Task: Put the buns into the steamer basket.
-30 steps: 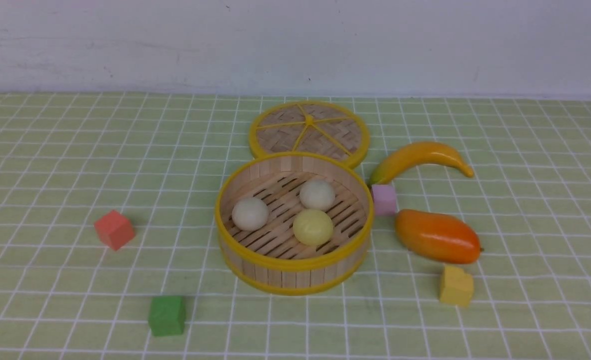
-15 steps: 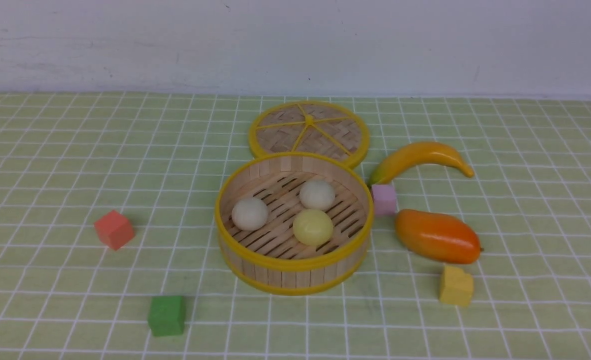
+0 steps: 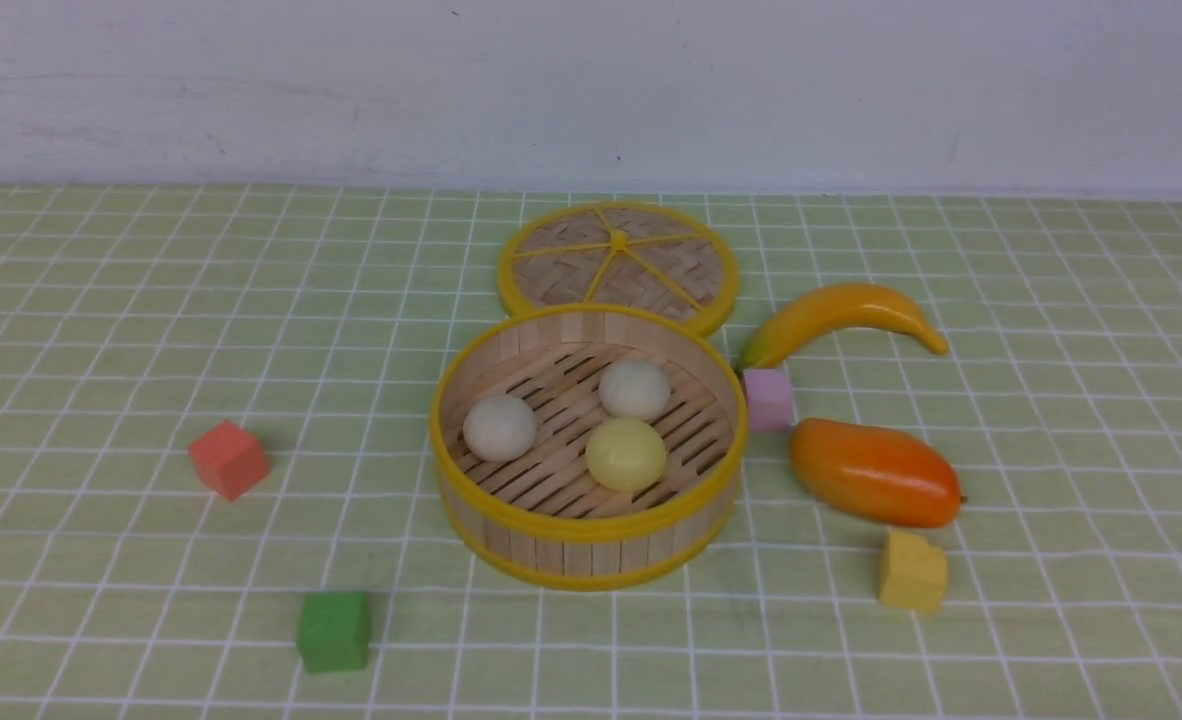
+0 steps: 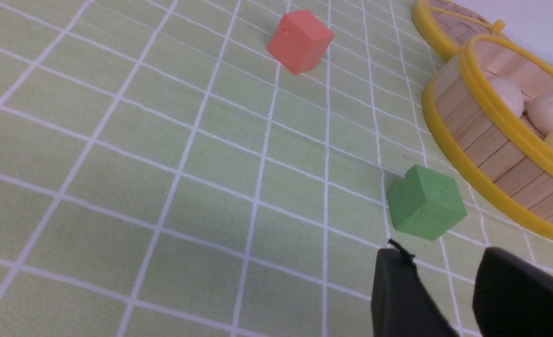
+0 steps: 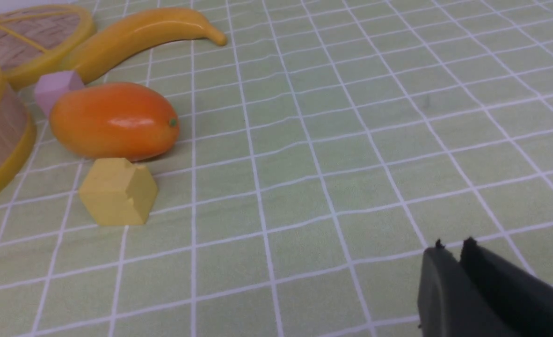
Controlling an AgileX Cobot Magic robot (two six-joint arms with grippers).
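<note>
The steamer basket (image 3: 588, 535) stands mid-table. Inside lie three buns: an off-white one (image 3: 500, 427) on the left, an off-white one (image 3: 635, 389) at the back, a pale yellow one (image 3: 626, 454) at the front. The basket (image 4: 482, 154) and its buns (image 4: 551, 112) also show in the left wrist view. Neither arm shows in the front view. My left gripper (image 4: 445, 262) is open and empty, near the green cube. My right gripper (image 5: 454, 250) is shut and empty, above bare cloth right of the yellow block.
The flat woven lid (image 3: 618, 262) lies behind the basket. A banana (image 3: 841, 315), pink cube (image 3: 768, 398), orange mango (image 3: 873, 472) and yellow block (image 3: 912, 571) lie to the right. A red cube (image 3: 228, 458) and green cube (image 3: 333, 630) lie to the left.
</note>
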